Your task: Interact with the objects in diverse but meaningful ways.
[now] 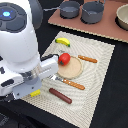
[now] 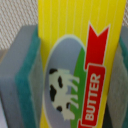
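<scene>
Arm (image 1: pixel 20 47): glossy white rounded shells, bulky cylindrical joints, dark seams between segments. Blue lit indicator on a black cap at the upper joint. Wrist block is white, boxy, with grey underside. Fingers (image 2: pixel 22 80) in wrist view: grey pads backed by teal foam-like layer.

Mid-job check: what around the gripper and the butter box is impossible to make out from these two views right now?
- Gripper: in the exterior view the arm's white body hides it.
- Butter box: in the exterior view only a yellow corner shows below the arm; in the wrist view its ends are cut off by the frame.
- Whether the box is lifted off the placemat: hidden in both views.
- Knife: its blade end runs under the arm.
</scene>
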